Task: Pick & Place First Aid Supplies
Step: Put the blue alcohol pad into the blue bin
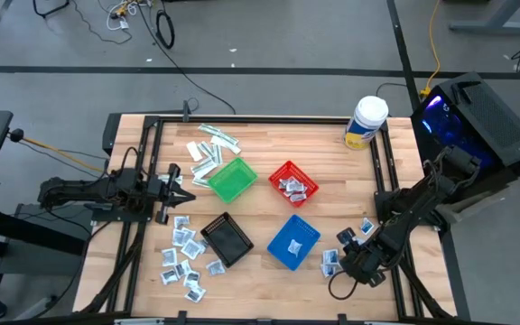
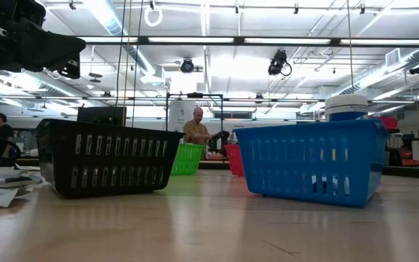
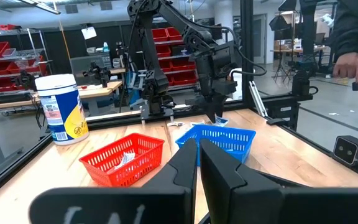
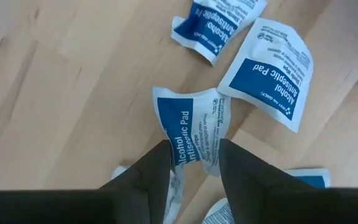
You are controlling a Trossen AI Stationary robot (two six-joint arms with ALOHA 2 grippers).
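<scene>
Pinching a crumpled alcohol pad (image 4: 191,134) between its fingers (image 4: 148,177), the right gripper (image 1: 355,257) sits low over the table (image 1: 332,135), among loose pads (image 4: 269,71) beside the blue basket (image 1: 293,241). That basket holds one packet; the red basket (image 1: 293,182) holds several. Green (image 1: 231,180) and black (image 1: 227,240) baskets look empty. Left gripper (image 1: 177,187) waits closed near the green basket.
</scene>
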